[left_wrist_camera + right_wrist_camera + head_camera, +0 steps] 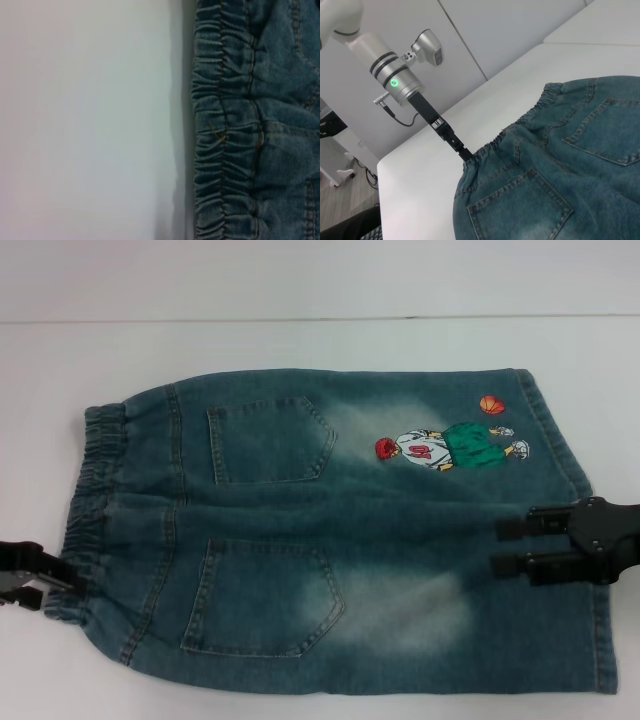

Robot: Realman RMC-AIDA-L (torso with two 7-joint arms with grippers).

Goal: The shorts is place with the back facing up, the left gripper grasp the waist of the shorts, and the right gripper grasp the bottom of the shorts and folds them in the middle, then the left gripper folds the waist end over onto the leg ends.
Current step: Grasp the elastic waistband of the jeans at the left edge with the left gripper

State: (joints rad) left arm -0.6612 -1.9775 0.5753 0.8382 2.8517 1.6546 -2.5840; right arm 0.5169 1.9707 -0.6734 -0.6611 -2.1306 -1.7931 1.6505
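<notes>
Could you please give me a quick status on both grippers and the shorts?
Left gripper at the waistband edge, grasp unclear. Right gripper over the leg end, jaws open. Shorts flat, back pockets up, unfolded. Nothing in the way.

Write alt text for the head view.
Faded denim shorts lie flat, back pockets up, on a white table. The left tool sits at the elastic waistband's near corner, while the right tool, open, hovers over the leg hems.

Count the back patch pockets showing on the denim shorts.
2. One back pocket sits on the far half of the shorts, waistband side; the other pocket sits on the near half. None appear hidden.
</notes>
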